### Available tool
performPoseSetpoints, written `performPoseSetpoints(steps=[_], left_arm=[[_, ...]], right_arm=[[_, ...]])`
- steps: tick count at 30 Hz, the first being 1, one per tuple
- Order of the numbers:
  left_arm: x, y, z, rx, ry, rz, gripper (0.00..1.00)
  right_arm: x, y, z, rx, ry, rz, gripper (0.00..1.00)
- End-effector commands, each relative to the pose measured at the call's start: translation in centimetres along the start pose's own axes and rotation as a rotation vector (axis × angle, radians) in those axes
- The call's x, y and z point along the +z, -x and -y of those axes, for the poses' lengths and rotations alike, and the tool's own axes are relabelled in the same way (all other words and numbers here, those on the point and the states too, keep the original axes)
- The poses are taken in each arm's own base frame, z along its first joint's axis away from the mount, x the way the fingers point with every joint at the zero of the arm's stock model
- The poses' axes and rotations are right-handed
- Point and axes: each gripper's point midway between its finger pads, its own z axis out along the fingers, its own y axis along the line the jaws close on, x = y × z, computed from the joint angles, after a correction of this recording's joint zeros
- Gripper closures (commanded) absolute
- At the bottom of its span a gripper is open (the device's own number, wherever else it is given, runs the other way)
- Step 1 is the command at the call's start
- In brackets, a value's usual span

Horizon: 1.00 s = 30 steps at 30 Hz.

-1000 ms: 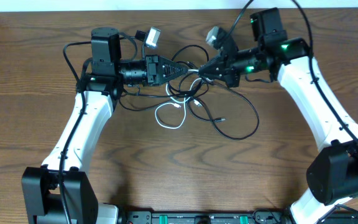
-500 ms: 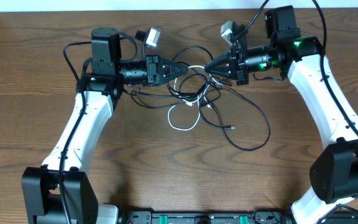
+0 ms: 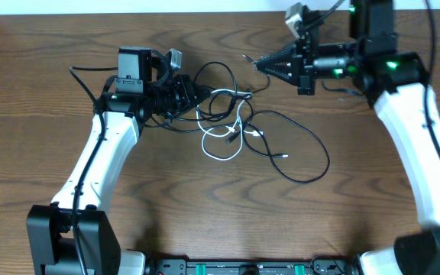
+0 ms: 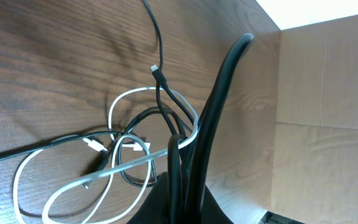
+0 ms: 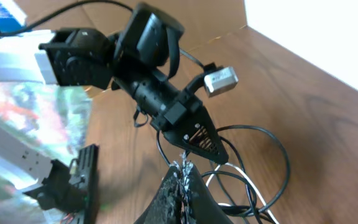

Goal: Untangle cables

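The cables lie tangled mid-table: a white cable looped among black ones, with one black cable in a wide loop to the right. My left gripper is at the tangle's left edge, shut on black cable; in the left wrist view the gripper has black cable rising from its jaws over the white loop. My right gripper is raised behind the tangle; in the right wrist view the gripper is shut on a thin braided cable end.
The brown wood table ends at a pale wall along the back. A cardboard panel stands by the table in the left wrist view. A dark power strip runs along the front edge.
My right gripper has risen and moved back and to the right, away from the tangle. My left gripper has drawn back to the left and turned. The cables have spread a little.
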Motion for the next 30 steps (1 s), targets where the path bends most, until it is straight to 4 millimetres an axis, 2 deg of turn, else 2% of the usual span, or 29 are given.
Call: performPoseSetpoints(steps=[1,5,6,8,11,14,21,30], left_arm=[[-0.5,-0.1,1.5,0.091,-0.055,-0.006,0.92],[-0.9,-0.9,3.9,0.136,-0.188,-0.055,0.93],[-1.1,-1.2,4.9,0.154,-0.244,-0.075,0.93],[-1.5,-1.5,6.2,0.182,-0.318,-0.099,0.93],[-2.3,-2.1,8.0,0.230,-0.427,-0.136,0.92],[-2.8,-2.6,9.0,0.234,-0.485,-0.167,0.92],[-3.6,-2.9,10.2,0.215,-0.554,-0.208,0.92],[-3.7,-2.8,10.4,0.216,-0.558,-0.203,0.92]], right_arm=[[0.5,-0.6,1.1,0.032,-0.104,-0.049,0.99],[2.2,-2.9,1.8,0.030,-0.122,-0.129,0.78],[2.8,-3.6,2.2,0.032,-0.134,-0.156,0.69],[3.5,-4.5,2.7,0.031,-0.150,-0.189,0.64],[4.3,-5.7,3.4,0.023,-0.161,-0.229,0.63],[4.5,-6.3,3.8,0.003,-0.161,-0.249,0.61],[5.6,-8.2,4.8,0.020,-0.130,-0.285,0.62],[7.1,-9.9,5.8,0.005,-0.102,-0.317,0.60]])
